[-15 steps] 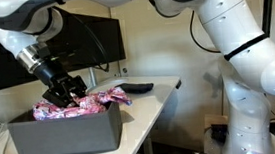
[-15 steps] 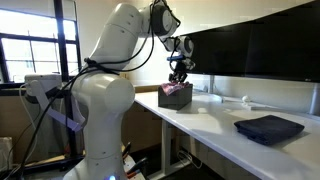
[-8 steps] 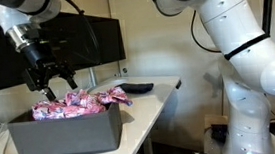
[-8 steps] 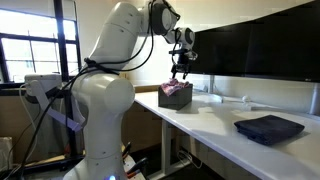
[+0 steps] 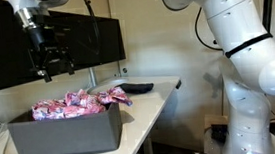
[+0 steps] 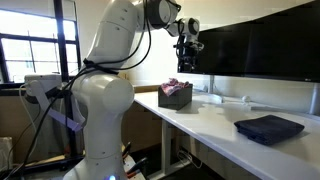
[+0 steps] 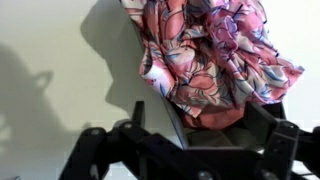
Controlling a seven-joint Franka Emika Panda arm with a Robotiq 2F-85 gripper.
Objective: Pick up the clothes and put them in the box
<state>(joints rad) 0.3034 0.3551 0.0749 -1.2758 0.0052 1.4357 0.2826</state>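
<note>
Pink floral clothes [image 5: 75,103] lie heaped in the grey box [image 5: 67,136] on the white table, spilling over its rim. In an exterior view the box [image 6: 175,98] stands at the far end of the table with the clothes [image 6: 176,87] on top. My gripper [image 5: 54,66] hangs well above the box, open and empty, also seen in an exterior view as the gripper [image 6: 186,66]. In the wrist view the clothes [image 7: 215,50] lie below the gripper [image 7: 205,135], whose fingers stand apart with nothing between them. A dark blue folded garment [image 6: 268,127] lies on the table away from the box.
Black monitors [image 5: 90,46] stand behind the table close to the raised gripper. The dark garment [image 5: 133,87] lies beyond the box toward the table's far edge. The table [image 6: 215,125] runs long beside the robot's white base [image 6: 100,120].
The gripper opened, let go of the pink clothes in the box, and rose at a slant away from it. The clothes stay in the box.
</note>
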